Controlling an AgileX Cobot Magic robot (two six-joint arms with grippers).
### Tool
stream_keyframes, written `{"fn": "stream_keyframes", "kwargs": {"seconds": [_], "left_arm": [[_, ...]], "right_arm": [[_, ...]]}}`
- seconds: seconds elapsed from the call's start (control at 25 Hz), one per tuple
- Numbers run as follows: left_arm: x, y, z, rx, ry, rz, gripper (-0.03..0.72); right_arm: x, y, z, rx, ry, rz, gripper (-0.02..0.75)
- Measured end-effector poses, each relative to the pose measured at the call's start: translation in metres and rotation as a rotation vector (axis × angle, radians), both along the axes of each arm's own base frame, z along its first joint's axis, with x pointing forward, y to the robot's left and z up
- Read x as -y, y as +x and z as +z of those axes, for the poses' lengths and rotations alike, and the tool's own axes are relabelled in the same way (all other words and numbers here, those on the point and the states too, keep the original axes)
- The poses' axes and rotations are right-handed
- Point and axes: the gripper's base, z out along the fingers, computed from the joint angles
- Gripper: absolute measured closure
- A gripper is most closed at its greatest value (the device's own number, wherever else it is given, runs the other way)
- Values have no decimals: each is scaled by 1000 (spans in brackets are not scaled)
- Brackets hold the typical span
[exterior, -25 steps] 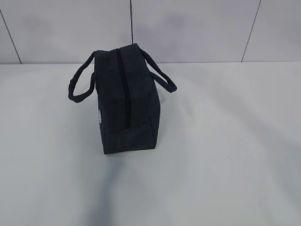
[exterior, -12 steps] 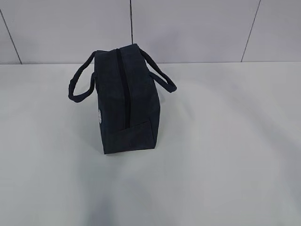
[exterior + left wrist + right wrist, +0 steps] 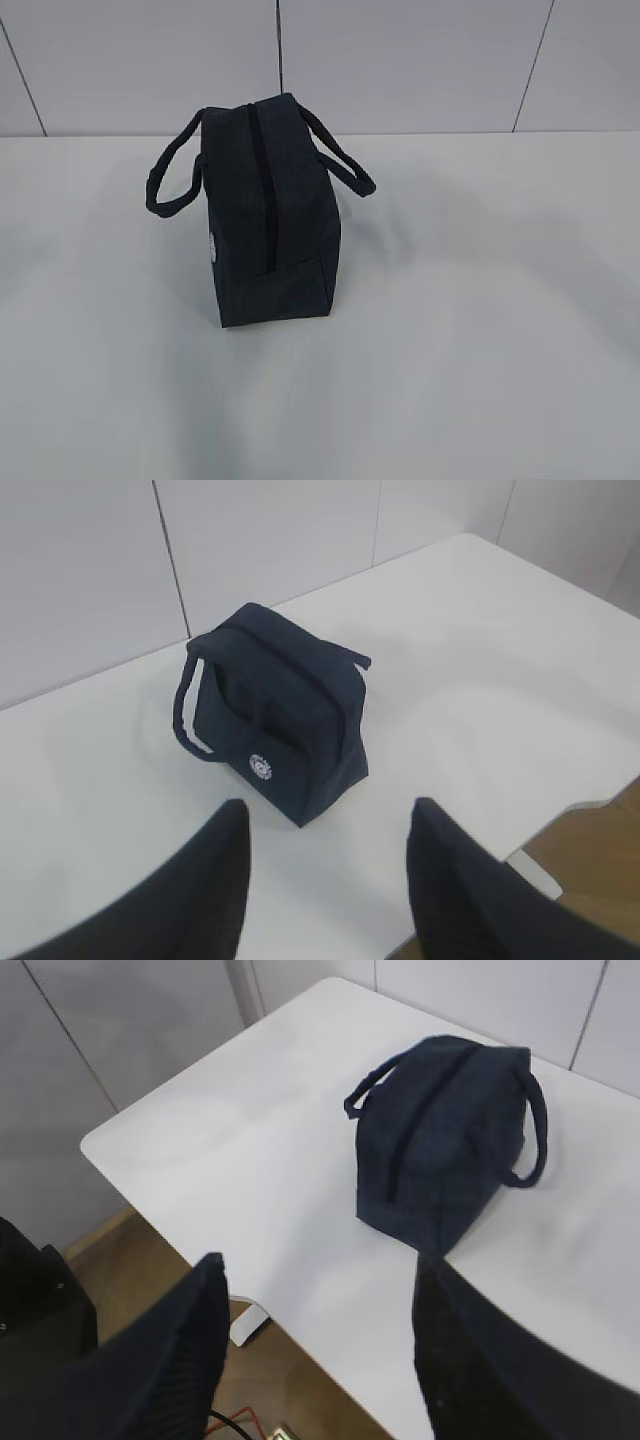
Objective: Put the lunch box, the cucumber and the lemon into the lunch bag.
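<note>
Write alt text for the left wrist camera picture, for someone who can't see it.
A dark navy lunch bag stands upright on a white table, zipped shut, a round white logo facing the camera. The two open fingers of the left hand frame the bottom edge, holding nothing.

One bag [image 3: 270, 220] on one table [image 3: 480, 330]; the bag has two handles [image 3: 170, 175]. Two grippers, left [image 3: 325, 880] and right [image 3: 320, 1350].
</note>
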Motion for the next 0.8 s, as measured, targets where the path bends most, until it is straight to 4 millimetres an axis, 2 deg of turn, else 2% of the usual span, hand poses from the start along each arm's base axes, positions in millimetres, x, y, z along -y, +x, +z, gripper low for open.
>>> {"fn": "stream_keyframes", "kwargs": {"seconds": [0.28,0.44,0.6,0.8], "left_arm": [[-23,-61,-31,46,46,31,317],[-32,-82,-53,56,70,53,318],[-40,-95,-72,79,80,93,344],[-43,-100,-101,68,84,121,356]], "right_arm": [[45,-66,-63,24,-4,-135,293],[64,-90,-93,43,-33,-190,293],[75,-97,-119,33,-121,-239,293],[78,-97,-153,-22,-188,-253,293]]}}
